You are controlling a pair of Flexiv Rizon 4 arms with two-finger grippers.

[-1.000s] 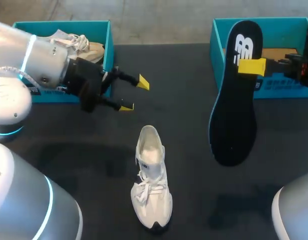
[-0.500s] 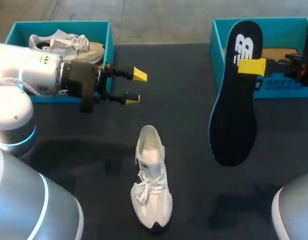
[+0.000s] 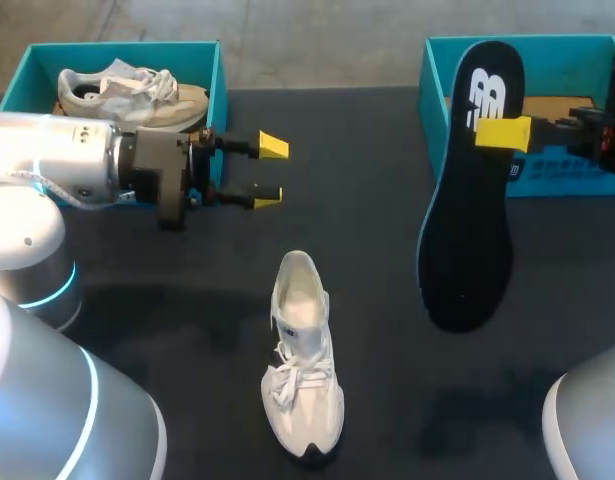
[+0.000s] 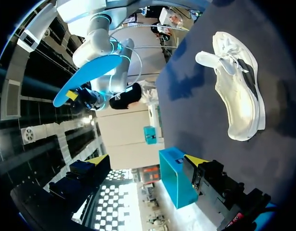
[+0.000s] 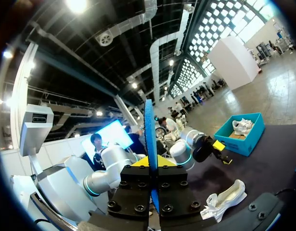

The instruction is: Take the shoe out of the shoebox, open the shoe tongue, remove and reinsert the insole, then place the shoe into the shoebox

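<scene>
A white shoe (image 3: 302, 360) lies on the black table, toe toward the front edge, its opening facing up; it also shows in the left wrist view (image 4: 237, 91) and the right wrist view (image 5: 227, 197). My left gripper (image 3: 268, 172) hovers open and empty behind and to the left of the shoe, beside the left shoebox (image 3: 218, 95). My right gripper (image 3: 502, 133) is shut on the upper part of the dark insole (image 3: 467, 230), which hangs upright over the right side of the table. In the right wrist view the insole (image 5: 149, 134) stands edge-on between the fingers.
The teal left shoebox holds a second pale shoe (image 3: 127, 85). A teal right shoebox (image 3: 577, 165) stands at the back right, partly behind the insole. Bare black tabletop (image 3: 377, 200) lies between the boxes and around the shoe.
My left arm has swung so its gripper now points level to the right, a little farther back, uncovering the shoe in the left box. Right arm and insole are still.
</scene>
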